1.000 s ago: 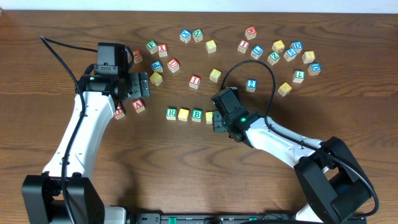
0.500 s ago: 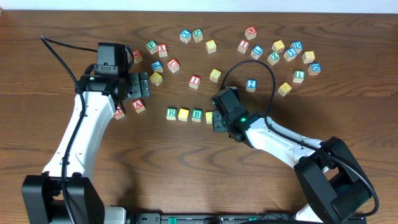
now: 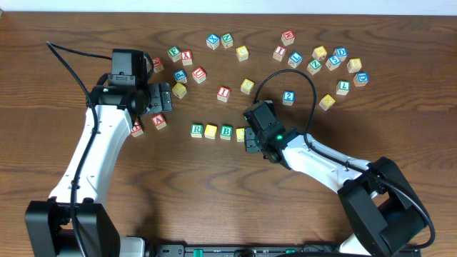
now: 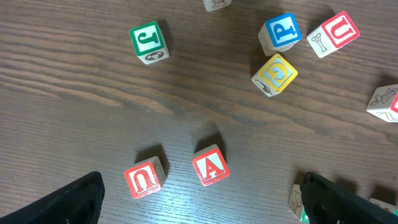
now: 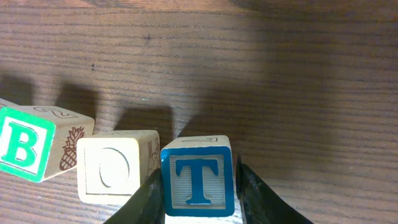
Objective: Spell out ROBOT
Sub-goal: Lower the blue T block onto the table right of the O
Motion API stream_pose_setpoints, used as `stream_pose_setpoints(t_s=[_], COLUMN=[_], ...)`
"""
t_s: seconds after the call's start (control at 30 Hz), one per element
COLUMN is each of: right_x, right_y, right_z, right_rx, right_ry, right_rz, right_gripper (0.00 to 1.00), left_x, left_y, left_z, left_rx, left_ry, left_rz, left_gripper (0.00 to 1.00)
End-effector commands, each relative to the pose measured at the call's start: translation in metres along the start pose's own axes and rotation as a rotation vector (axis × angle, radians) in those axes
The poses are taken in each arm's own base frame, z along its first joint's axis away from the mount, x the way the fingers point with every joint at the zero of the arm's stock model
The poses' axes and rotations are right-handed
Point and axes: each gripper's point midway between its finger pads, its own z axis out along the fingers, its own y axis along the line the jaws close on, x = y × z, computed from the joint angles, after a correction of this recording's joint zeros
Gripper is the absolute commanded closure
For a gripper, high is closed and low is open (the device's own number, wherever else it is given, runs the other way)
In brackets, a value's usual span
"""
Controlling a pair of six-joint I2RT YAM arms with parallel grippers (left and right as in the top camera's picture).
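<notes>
Five cubes wanted: R, O, B, O, T in one row on the dark wooden tabletop (image 3: 178, 193). Four stand free and the fifth is in a grip.
Left pincer (image 3: 158, 98): jaws spread wide and holding nothing. It hangs over loose cubes at the left, with a red-lettered A wooden cube (image 4: 209, 167) below it, untouched.
Green-lettered R wooden cube (image 3: 197, 130): left end of the row, letter up.
First plain yellow wooden cube (image 3: 211, 131): just beside R, on its right.
Green-lettered B wooden cube (image 3: 226, 132): third place. In the right wrist view it sits slightly skewed against its neighbour.
Second yellow wooden cube (image 5: 115, 167): fourth place, between B and T, a pale O facing the wrist camera.
Blue-lettered T wooden cube (image 5: 198, 171): right end of the row, close against the O cube. I cannot tell whether they touch, or whether its base rests on the wood.
Right pincer (image 5: 199, 186): jaws narrow, clamped on T's two sides, with one finger in the slim space on the O side.
Step, by my judgement: the last letter is being set in place and only the release is left.
Risk one: the finger on the O side could push that cube as the jaws part, knocking it and B out of line.
Risk two: if T is let go while clear of the wood, it could drop and tip onto another face.
Risk three: a finger that drags on T while lifting away could twist it off the row.
</notes>
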Motion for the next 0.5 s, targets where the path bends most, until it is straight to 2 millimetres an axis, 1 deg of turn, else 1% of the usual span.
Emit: stream_pose_setpoints(t_s=[0.0, 0.13, 0.3, 0.47], right_x=[-0.005, -0.007, -0.008, -0.014], right_y=[0.005, 0.006, 0.007, 0.01], right_z=[-0.01, -0.015, -0.016, -0.026], right_rx=[-0.019, -0.024, -0.027, -0.037], right_ry=[-0.022, -0.03, -0.027, -0.031], right_rz=[-0.01, -0.009, -0.01, -0.013], right_gripper=[0.68, 0.68, 0.68, 0.68], left_x=[0.004, 0.004, 0.004, 0.004], left_y=[0.001, 0.001, 0.001, 0.001], left_z=[0.002, 0.002, 0.002, 0.002], left_rx=[0.003, 0.003, 0.003, 0.003], left_ry=[0.013, 0.013, 0.013, 0.013], left_rz=[0.011, 0.011, 0.011, 0.011], left_gripper=[0.01, 0.01, 0.01, 0.01])
